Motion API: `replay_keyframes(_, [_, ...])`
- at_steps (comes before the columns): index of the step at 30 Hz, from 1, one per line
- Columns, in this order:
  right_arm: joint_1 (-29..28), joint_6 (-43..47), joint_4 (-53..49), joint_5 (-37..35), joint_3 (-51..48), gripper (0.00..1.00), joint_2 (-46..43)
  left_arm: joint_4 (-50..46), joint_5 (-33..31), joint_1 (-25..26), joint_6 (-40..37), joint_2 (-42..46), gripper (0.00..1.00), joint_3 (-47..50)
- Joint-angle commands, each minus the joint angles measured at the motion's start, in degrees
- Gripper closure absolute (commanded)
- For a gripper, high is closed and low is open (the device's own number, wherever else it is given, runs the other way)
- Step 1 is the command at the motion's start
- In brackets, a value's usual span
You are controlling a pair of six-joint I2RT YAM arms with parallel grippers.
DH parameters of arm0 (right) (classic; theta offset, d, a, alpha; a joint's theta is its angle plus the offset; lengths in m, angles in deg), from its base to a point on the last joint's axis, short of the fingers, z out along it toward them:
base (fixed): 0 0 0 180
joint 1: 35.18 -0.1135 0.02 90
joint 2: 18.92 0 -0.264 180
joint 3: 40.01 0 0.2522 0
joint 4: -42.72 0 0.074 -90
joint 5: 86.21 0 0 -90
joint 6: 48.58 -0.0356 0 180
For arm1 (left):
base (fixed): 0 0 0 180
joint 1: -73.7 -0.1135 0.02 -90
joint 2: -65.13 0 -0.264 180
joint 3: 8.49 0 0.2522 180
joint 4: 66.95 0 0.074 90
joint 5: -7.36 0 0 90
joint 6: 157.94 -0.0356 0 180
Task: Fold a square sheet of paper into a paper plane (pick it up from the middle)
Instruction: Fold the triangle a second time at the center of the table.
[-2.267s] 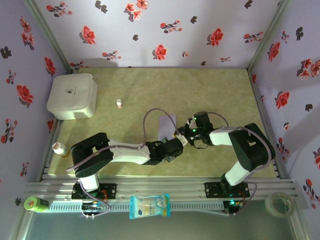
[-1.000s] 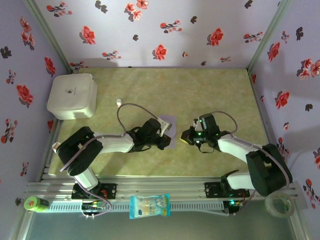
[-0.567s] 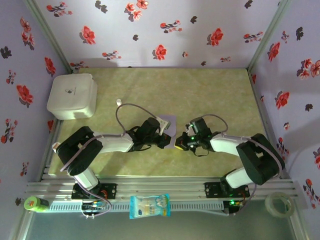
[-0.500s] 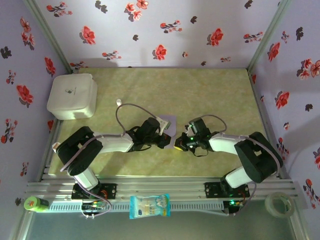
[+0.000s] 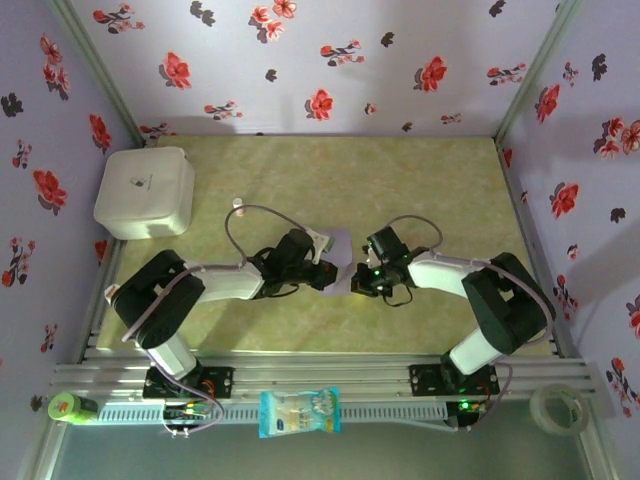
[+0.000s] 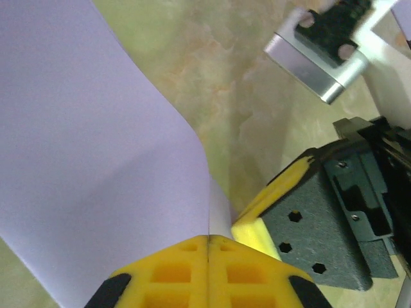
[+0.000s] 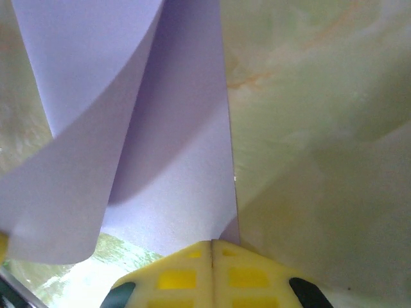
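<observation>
Left wrist view: the left tool has its yellow pads pressed tight together, pinching one edge of the square sheet of paper, which bows up and away from the seam in a smooth pale-lilac curve. In the right wrist view the right tool is likewise clamped closed on the sheet, the paper lying flat at its pads and curling up at the left. From the top external view the two tools meet tip to tip near the middle of the green marbled counter, with the sheet lifted between them. Well apart, a white rounded box sits at the far left corner; its small dark logo is too small to read. A blue-and-white plastic packet lies on the front rail, its print illegible.
</observation>
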Motion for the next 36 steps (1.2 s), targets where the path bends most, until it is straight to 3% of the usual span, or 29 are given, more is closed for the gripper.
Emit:
replay_keyframes(1, [0.03,4.62,-10.01,-6.90,-0.02,1.00,2.28,1.15,1.94,-0.93,1.25,-2.21,1.00,-1.33])
replay_keyframes(18, [-0.03,-3.61,1.85,3.10,1.49,0.95,0.23,1.05,2.04,-1.50,1.21,-4.23,1.00,-2.15])
replay_keyframes(25, [0.01,-4.25,3.20,1.83,1.80,0.95,3.76,0.83,2.01,-1.51,1.08,-4.18,1.00,-2.31])
replay_keyframes(36, [0.06,0.03,-4.73,-2.94,2.21,0.99,5.60,-2.05,0.75,-3.00,-1.41,-4.54,1.00,-3.37])
